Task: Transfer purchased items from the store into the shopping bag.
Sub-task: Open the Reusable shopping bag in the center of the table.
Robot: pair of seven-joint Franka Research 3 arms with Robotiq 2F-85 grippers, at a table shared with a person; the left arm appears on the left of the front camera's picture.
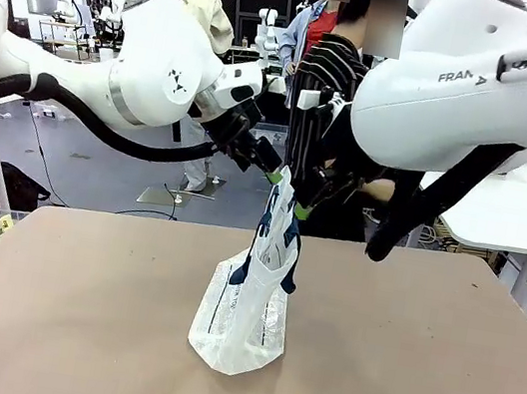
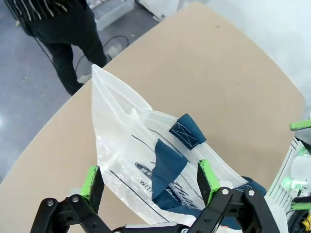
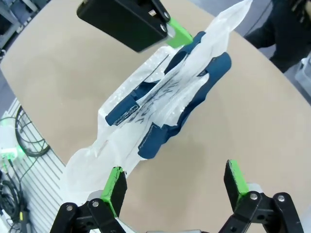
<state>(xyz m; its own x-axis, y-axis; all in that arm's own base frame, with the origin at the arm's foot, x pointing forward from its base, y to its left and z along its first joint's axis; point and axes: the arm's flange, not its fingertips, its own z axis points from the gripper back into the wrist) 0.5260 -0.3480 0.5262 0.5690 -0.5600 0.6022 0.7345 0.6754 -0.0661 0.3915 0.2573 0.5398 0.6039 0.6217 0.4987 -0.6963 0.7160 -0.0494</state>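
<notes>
The shopping bag (image 1: 239,330) is standing upright near the middle of the table (image 1: 60,325). Its clear sides are lying close together and its navy handles (image 1: 280,250) are hanging down the outside. Whether anything is lying inside cannot be told through the creased plastic. The left fingers (image 2: 92,180) are standing wide apart, straddling the bag's upper part and clamping nothing. The right fingers (image 3: 115,189) are also spread wide, hovering close beside the bag's top; whether they are touching it cannot be told. A person (image 1: 315,84) in a striped top is standing at the table's far side.
</notes>
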